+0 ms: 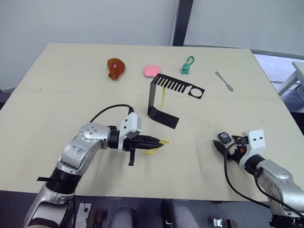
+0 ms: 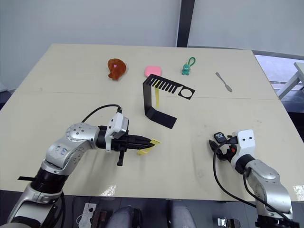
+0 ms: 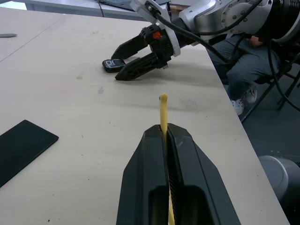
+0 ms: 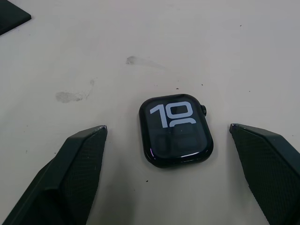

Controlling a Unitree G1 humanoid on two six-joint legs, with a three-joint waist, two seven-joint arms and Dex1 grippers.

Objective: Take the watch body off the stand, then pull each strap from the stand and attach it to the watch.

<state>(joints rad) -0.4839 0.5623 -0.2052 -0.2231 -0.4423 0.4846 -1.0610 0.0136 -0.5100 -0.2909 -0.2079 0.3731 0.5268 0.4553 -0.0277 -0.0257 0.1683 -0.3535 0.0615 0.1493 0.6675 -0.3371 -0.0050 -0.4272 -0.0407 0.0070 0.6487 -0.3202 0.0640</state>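
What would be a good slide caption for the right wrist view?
Watch body lying face-up on the table, between the open fingers of the right gripper.

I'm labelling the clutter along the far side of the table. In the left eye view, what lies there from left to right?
Orange-brown lump → pink pad → green keyring figure → grey metal spatula.
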